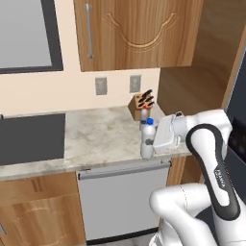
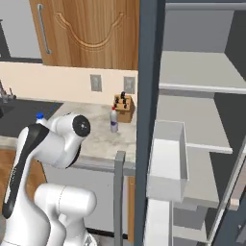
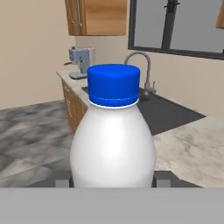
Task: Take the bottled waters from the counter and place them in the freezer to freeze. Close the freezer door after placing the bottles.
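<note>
Pincer (image 3: 112, 179): jaws closed partway, one dark tip each side of blue-capped bottle (image 3: 113, 131), both tips against its lower body; reads as a grip, with bottle lifted off counter (image 1: 96, 139). Bottle: upright, long axis vertical, directly ahead of pincer btwn the tips, cap above them; in left base view it (image 1: 147, 139) is held up in the hand, off the counter, near the front edge. Red-capped bottle (image 2: 114, 120): upright on counter, farther back from pincer, next to wooden knife block (image 2: 124, 108); not touched. Judgement: the coming move turns on freezer (image 2: 202, 120) lying well apart from pincer, off to arm's right, so bottle, already up clear of counter, must swing across, kept vertical. Containers: freezer door (image 2: 146, 120) stands open; pale shelves inside bare, as far as seen; door bin (image 2: 166, 158) pale, contents not visible from this angle. Beyond bottle in hand view: sink w/ faucet (image 3: 142, 65), coffee machine (image 3: 81, 61).
</note>
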You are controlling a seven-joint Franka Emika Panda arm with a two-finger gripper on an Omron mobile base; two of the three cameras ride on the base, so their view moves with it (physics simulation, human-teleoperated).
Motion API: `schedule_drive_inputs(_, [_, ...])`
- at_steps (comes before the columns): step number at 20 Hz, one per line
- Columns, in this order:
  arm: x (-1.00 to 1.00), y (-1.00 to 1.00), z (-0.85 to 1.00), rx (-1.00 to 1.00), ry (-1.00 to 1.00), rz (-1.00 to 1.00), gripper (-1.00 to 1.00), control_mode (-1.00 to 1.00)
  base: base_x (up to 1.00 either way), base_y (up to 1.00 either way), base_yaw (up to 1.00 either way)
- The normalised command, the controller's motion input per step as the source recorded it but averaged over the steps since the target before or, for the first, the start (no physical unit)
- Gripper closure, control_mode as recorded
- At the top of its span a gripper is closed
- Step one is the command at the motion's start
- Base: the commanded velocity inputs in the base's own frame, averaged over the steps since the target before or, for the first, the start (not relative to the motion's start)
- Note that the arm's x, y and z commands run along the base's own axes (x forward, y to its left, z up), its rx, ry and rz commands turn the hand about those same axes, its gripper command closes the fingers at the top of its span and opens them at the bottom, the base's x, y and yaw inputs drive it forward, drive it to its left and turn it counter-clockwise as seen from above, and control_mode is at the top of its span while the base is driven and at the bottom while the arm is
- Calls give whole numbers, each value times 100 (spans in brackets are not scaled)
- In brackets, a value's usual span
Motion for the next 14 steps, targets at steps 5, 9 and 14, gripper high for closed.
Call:
schedule_drive_inputs(5, [0,0,0,0,0,0,100,100,-61,40,-1])
schedule_drive_inputs(9, [0,0,0,0,0,0,100,100,-58,18,-6])
schedule_drive_inputs(14, [0,0,0,0,0,0,100,100,-90,1,-8])
